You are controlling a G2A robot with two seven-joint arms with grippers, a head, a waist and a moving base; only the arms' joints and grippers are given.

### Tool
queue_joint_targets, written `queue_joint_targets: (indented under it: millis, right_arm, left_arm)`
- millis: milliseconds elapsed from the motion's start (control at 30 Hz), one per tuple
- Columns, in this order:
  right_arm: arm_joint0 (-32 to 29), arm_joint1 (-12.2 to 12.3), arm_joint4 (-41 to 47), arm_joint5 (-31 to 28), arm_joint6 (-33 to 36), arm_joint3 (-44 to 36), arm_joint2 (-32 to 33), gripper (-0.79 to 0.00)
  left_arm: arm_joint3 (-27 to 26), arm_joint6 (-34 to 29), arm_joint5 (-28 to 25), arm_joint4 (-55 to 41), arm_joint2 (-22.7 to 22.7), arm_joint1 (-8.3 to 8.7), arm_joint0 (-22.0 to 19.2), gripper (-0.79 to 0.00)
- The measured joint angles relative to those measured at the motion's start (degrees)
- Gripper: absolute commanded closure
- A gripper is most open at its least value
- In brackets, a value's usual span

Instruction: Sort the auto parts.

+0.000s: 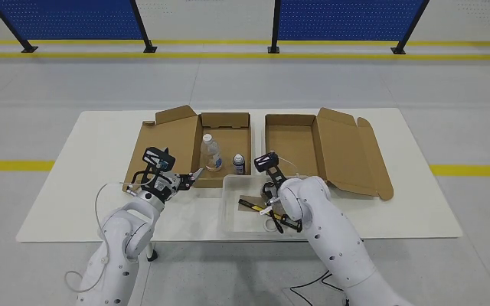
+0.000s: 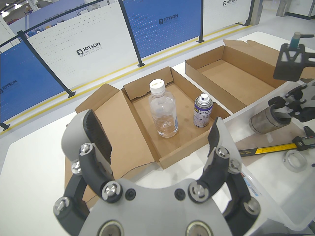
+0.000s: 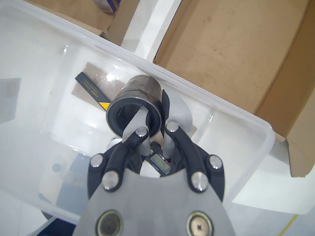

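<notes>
Glossy white arms (image 1: 126,233), black gripper (image 2: 152,117) linkages, silver screws (image 2: 112,190), grey-backed black pads (image 2: 97,133), white cable (image 1: 98,200)

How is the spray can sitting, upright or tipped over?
Upright: the spray can stands on its base in a cardboard box, nozzle up.

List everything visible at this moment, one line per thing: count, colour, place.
white table: one, white, under everything.
left brown cardboard box: one, brown, open, on the table's far half.
right brown cardboard box: one, brown, open, beside the left box.
clear plastic bottle: one, clear with a white cap, upright in the left box.
blue spray can: one, blue with a white top, upright beside the bottle.
clear plastic bin: one, clear, in front of the boxes.
dark metal cylinder: one, dark grey, held over the bin.
black-and-yellow digital caliper: one, in the bin.
silver metal ring: one, silver, beside the caliper.
left jaws: open, empty, near the left box.
right jaws: shut on the cylinder.
</notes>
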Motion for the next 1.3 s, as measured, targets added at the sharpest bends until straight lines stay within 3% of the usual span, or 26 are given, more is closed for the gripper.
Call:
queue_joint_targets:
  millis: [600,967,1300]
  right_arm:
    - [-6.7,1.8,10.8,-7.1,0.4,-19.1,8.7,0.0]
    - [-5.3,1.9,16.8,-9.4,-1.1,-18.5,7.1,0.0]
    - [-2.4,2.1,12.1,-7.4,-2.7,-17.4,4.8,0.0]
  left_arm:
    - [0.0,0.0,0.0,0.0,0.0,0.0,0.0,-0.785]
    - [0.0,0.0,0.0,0.0,0.0,0.0,0.0,-0.785]
    - [0.0,0.0,0.0,0.0,0.0,0.0,0.0,-0.785]
